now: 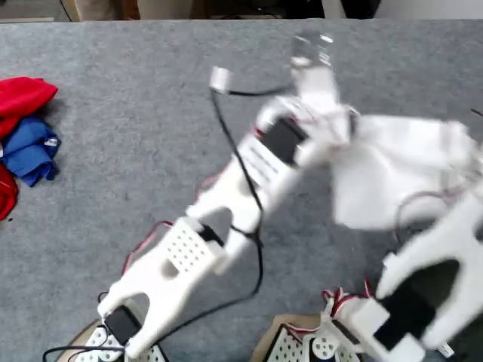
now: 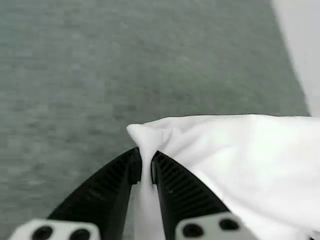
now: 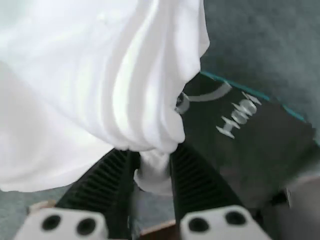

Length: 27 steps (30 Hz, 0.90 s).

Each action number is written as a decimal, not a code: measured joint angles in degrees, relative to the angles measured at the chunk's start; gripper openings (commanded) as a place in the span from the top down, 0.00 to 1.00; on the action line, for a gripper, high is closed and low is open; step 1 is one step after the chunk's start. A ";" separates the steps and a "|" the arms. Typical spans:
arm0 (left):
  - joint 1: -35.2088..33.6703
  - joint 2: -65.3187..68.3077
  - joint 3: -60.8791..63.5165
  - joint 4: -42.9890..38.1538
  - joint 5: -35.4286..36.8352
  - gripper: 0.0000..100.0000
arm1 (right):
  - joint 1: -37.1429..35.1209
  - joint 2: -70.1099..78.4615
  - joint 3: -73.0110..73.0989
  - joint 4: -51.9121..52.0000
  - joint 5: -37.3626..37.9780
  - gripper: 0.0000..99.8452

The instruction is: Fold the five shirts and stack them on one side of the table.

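Jaws, both pairs mine, both clenched on the white shirt [image 1: 400, 173]: the left pair pinches a bunched corner and the right pair grips a gathered fold at another edge. I hold the cloth slung between them above the counter [image 1: 136, 113] at about 3 o'clock, presumably to spread it for folding. Red shirt [image 1: 23, 94] and blue shirt [image 1: 30, 154]: heaped touching at 9 o'clock, well apart, not yet folded.
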 measured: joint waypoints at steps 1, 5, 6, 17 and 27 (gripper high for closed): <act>1.93 0.00 0.00 -0.97 0.00 0.98 | 3.60 -0.70 0.70 0.00 2.11 1.00; 8.70 0.00 0.00 -3.96 0.00 0.98 | 17.14 -1.23 2.55 -1.85 8.35 1.00; 10.37 0.00 0.26 -4.92 0.00 0.98 | 20.13 -1.23 3.34 -2.73 9.58 1.00; 20.75 0.00 16.70 -23.03 0.00 0.98 | 37.10 -1.23 15.03 -17.67 16.79 1.00; 21.98 0.00 19.96 -26.11 0.00 0.98 | 42.20 -1.23 19.43 -23.82 17.58 0.99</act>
